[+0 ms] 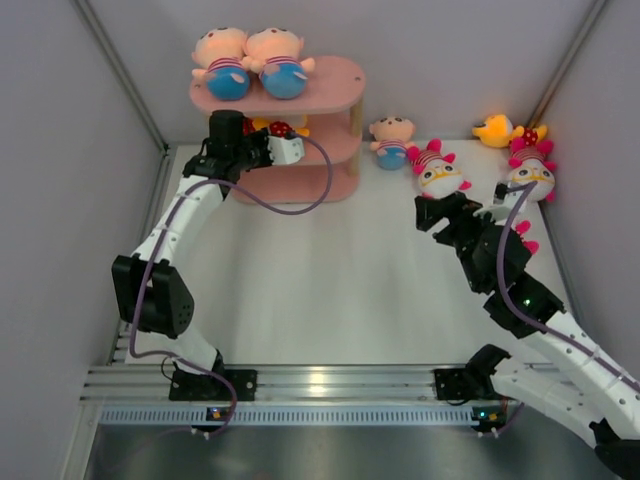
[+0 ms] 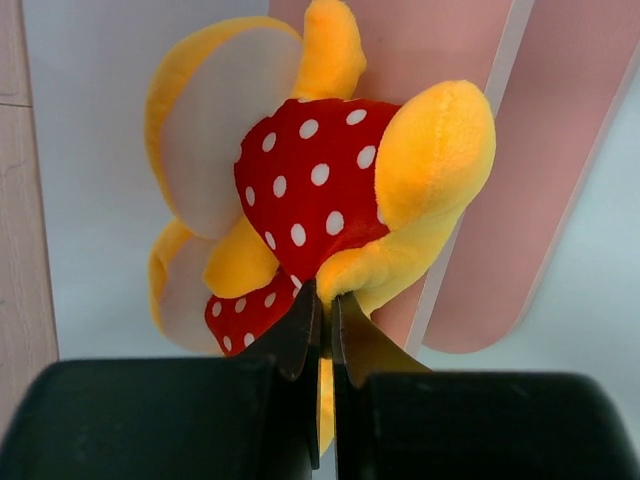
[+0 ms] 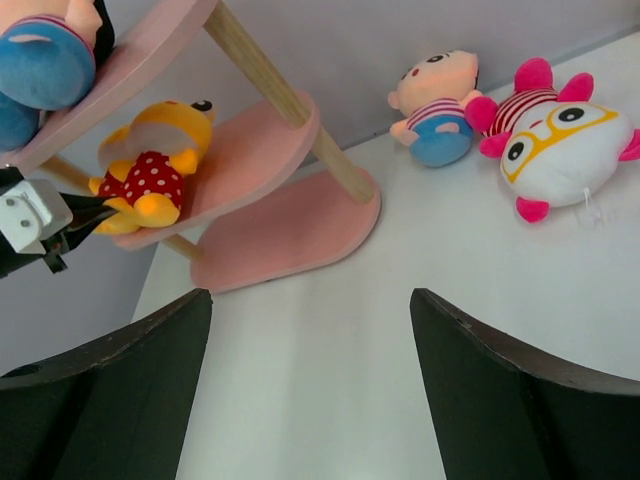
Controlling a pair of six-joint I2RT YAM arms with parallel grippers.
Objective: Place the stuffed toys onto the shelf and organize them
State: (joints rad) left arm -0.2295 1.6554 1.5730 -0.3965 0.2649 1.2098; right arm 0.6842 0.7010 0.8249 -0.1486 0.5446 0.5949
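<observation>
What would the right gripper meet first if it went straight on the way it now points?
Probably the shelf, at its lowest board. Only bare table shows between it and the open right gripper, though depth is unclear.

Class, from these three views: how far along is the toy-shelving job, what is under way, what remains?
Done: two peach-headed dolls lie on the top board of the shelf. In hand: the left hand is shut on a red-dotted yellow toy at the middle board. Left: on the table, a third peach doll, two white-faced toys and another yellow toy. The right hand is open and empty.
</observation>
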